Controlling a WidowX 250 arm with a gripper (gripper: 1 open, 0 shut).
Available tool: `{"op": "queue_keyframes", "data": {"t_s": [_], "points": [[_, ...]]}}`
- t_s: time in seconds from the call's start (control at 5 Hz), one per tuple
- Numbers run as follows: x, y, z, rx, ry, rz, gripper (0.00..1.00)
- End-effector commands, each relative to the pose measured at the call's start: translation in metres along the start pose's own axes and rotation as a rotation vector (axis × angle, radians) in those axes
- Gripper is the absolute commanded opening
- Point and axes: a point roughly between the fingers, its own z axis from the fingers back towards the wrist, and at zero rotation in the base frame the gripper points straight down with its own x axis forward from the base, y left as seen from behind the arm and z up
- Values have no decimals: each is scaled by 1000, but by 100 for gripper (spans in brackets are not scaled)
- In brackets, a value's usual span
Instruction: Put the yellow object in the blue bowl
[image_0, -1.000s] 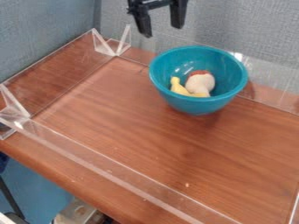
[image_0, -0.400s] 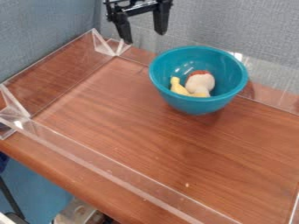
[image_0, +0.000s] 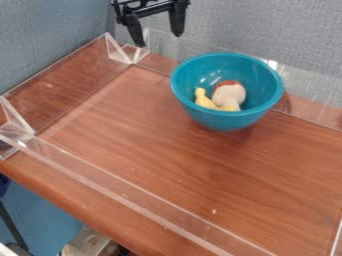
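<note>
Yellow toy (image_0: 205, 99) lay inside the blue bowl (image_0: 198, 117), beside the whitish piece with the reddish-brown top (image_0: 229, 94). Change over the last second: the gripper (image_0: 158, 28) had shifted left and somewhat lower against the grey wall (image_0: 262, 30), while bowl and contents had not moved. Inference: placement already looked complete; the shift served no visible handling, and backing off without bumping the bowl seemed all that was left. End effector: fingers spread wide, nothing between them, touching neither toy nor bowl.
</note>
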Motion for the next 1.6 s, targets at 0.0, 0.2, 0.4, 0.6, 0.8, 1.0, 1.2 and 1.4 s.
{"op": "queue_keyframes", "data": {"t_s": [0.0, 0.2, 0.4, 0.6, 0.8, 1.0, 1.2, 1.4], "points": [[6, -2, 7, -33, -77, 24, 100], [3, -5, 0, -44, -104, 8, 100], [5, -8, -3, -64, -127, -33, 100], [5, -9, 2, -88, -142, -109, 100], [5, -10, 7, -108, -157, -180, 100], [5, -12, 12, -108, -185, -167, 100], [6, -13, 17, -110, -214, -153, 100], [4, -18, 22, -117, -233, -151, 100]]}}
